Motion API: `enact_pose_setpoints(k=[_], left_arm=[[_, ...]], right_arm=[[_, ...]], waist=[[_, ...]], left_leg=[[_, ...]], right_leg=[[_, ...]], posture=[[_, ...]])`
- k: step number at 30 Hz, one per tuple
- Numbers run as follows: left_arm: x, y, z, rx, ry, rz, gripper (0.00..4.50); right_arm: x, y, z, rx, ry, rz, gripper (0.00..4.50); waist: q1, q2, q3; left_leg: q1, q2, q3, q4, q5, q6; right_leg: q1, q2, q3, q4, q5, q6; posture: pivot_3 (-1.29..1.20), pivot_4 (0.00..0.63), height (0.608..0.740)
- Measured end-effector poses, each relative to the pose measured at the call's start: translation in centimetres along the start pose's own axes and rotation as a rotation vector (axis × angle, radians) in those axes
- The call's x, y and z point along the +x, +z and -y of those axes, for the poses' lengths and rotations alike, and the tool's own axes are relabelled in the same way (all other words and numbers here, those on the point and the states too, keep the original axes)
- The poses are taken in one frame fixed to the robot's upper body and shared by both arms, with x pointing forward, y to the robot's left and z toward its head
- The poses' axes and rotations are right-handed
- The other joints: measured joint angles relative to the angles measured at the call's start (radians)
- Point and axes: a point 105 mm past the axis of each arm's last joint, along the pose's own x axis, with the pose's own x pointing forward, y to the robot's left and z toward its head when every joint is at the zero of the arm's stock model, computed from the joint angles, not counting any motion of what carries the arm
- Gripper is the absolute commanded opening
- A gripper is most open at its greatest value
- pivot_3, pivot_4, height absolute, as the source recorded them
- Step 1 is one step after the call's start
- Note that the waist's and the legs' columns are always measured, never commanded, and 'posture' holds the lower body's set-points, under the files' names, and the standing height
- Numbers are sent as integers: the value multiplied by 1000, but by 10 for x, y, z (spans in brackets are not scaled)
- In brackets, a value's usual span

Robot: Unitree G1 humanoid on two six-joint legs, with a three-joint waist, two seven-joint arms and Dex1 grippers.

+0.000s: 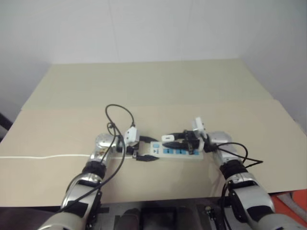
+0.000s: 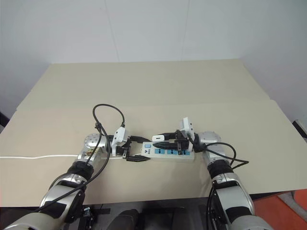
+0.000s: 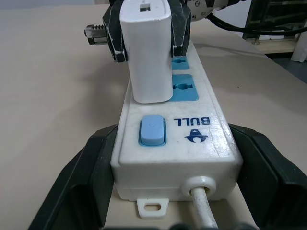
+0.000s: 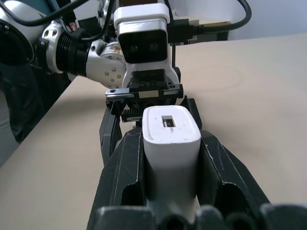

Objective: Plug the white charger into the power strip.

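White charger (image 3: 146, 52) stands upright, pinched by the right gripper (image 4: 171, 158), on the socket nearest the switch end of the power strip (image 3: 192, 139) — the strip's long axis runs between both arms, its switch end clamped by the left gripper (image 2: 136, 149) on the table (image 1: 158, 91).

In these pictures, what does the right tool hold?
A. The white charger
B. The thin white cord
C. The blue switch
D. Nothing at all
A: the right tool is shut on the white charger, its black fingers pressing both sides, above the power strip, whose switch end sits between the left tool's fingers.
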Motion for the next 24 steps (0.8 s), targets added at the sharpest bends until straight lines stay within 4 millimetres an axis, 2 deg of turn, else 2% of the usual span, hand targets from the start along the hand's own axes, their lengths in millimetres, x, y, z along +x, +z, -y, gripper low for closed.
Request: enact_pose_setpoints(k=[24], left_arm=[[8, 0, 0, -4, 2, 5, 3241]], right_arm=[[-12, 1, 0, -54, -2, -108, 1103]], waist=[[9, 0, 0]], left_leg=[[2, -1, -3, 0, 0, 1]], right_leg=[[8, 0, -1, -10, 0, 0]], posture=[[0, 150, 740]])
